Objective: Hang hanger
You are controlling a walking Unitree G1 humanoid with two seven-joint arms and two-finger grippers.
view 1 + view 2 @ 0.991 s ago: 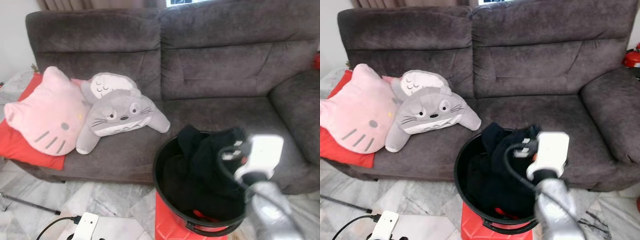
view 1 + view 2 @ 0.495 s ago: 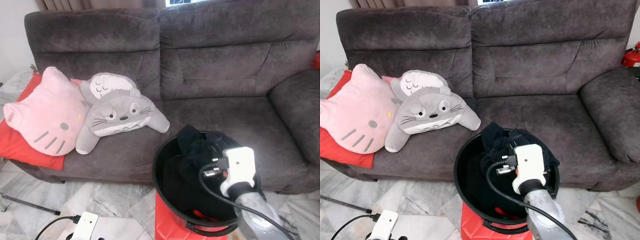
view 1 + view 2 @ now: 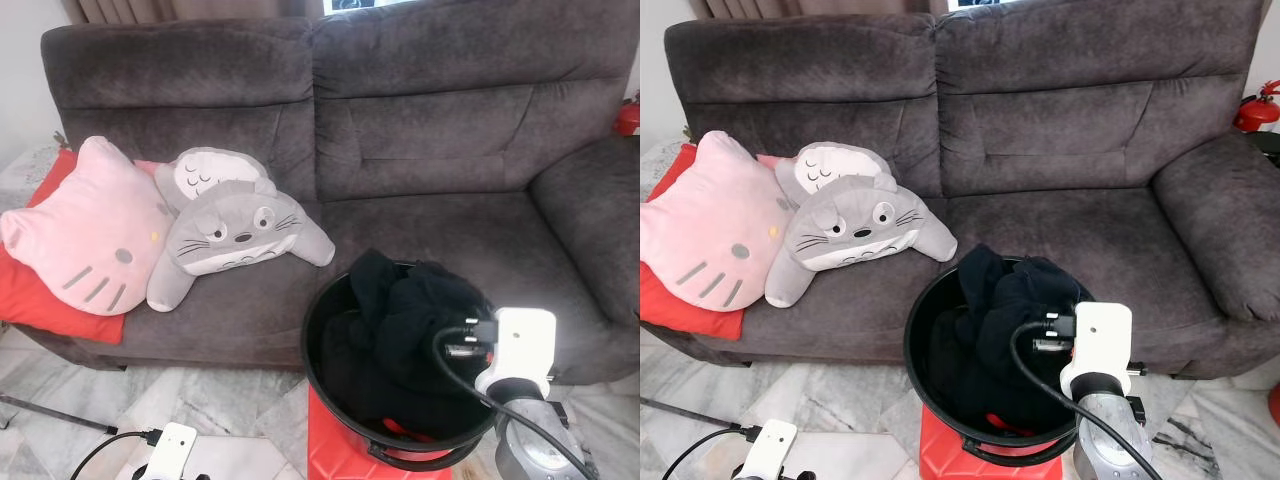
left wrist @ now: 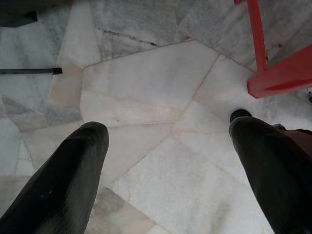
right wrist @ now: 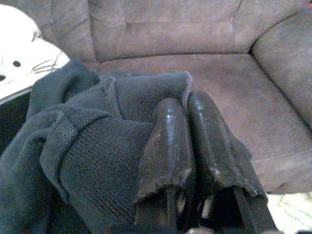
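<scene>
The right gripper (image 5: pixel 187 163) has moved toward the right rim of the black basket (image 3: pixel 923 330); half a second ago it reached further over the heap. Its fingers (image 5: pixel 168 146) are pressed narrow against the dark knit garment (image 5: pixel 92 146), though whether cloth is pinched between them I cannot tell. No hanger can be made out, so the hanging step looks some way off. Beyond the fingertips lies the grey sofa (image 3: pixel 1060 130), with a grey plush (image 3: pixel 855 235) and pink cat cushion (image 3: pixel 705 235) off to one side. The left gripper (image 4: pixel 165 141) hangs idle, fingers wide over the marble floor (image 4: pixel 146 92), a red stool (image 4: pixel 273 73) just beside them.
</scene>
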